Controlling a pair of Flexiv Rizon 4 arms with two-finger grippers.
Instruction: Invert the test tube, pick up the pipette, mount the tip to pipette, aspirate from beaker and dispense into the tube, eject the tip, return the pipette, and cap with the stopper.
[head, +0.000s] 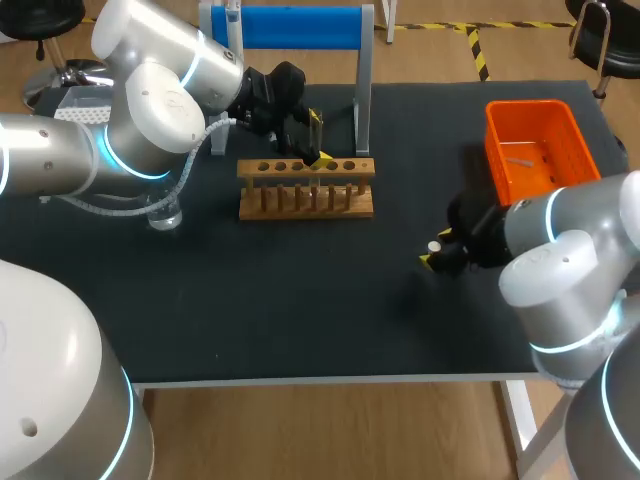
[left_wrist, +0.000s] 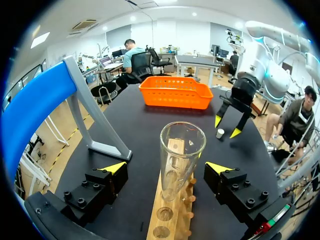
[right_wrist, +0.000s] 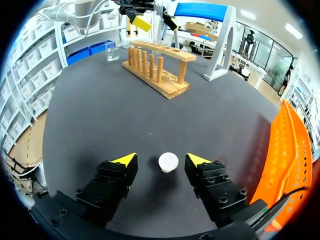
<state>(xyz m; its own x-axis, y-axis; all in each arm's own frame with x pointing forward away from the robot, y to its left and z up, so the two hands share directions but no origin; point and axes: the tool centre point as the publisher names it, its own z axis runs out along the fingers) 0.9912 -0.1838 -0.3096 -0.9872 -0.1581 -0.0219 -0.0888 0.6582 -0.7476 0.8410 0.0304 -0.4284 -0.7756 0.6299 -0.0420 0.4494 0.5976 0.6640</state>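
While the right gripper (right_wrist: 161, 160) hangs partly open just above the table, the small white stopper (right_wrist: 168, 162) sits between its fingers, touched by neither. It looks light and apt to skid, so a level pinch on its sides would suit. At eleven o'clock from it stands the wooden rack (head: 306, 190), with the glass tube (left_wrist: 181, 150) upright in a hole, mouth up. The left gripper (left_wrist: 167, 167) straddles the tube, fingers apart and clear of it. Thin glass is probably slick and brittle, so a gentle squeeze at mid-body seems safest.
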